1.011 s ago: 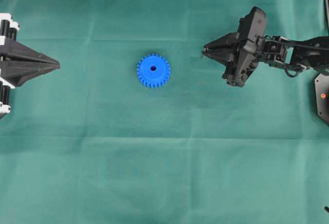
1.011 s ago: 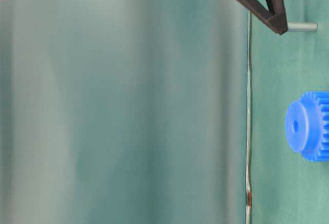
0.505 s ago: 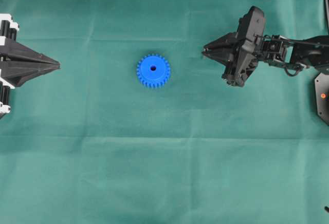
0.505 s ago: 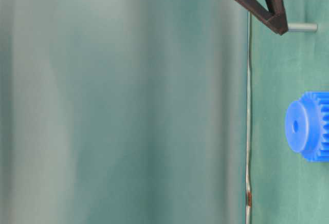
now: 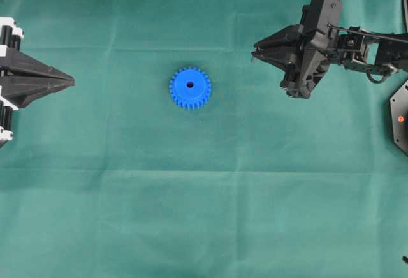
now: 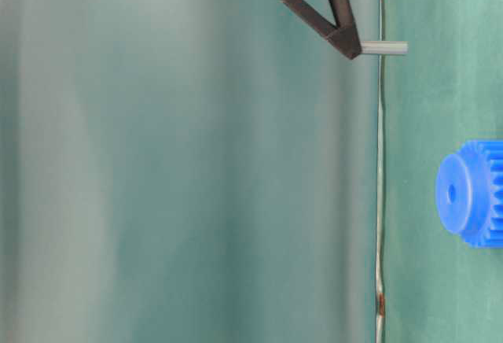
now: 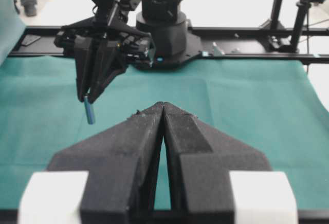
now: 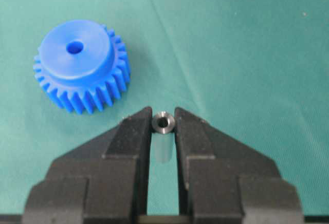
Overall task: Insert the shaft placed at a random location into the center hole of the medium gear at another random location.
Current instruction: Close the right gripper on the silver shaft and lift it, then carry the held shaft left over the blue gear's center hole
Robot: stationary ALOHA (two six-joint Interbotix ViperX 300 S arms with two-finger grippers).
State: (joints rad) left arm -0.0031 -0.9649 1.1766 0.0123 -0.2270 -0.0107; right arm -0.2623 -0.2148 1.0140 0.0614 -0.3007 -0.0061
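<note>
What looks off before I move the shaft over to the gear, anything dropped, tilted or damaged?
Nothing stands out. The right gripper is shut on the shaft, which hangs straight down from its fingertips, clear of the cloth. The medium gear lies flat, hub up, its center hole unobstructed. The left gripper is shut and empty at the table's edge.

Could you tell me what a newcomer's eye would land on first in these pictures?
The bright blue toothed plastic gear lying flat mid-cloth, its dark center hole facing up. Next, the right gripper, off to the gear's side, pinching the small silvery metal shaft clear of the green cloth.
</note>
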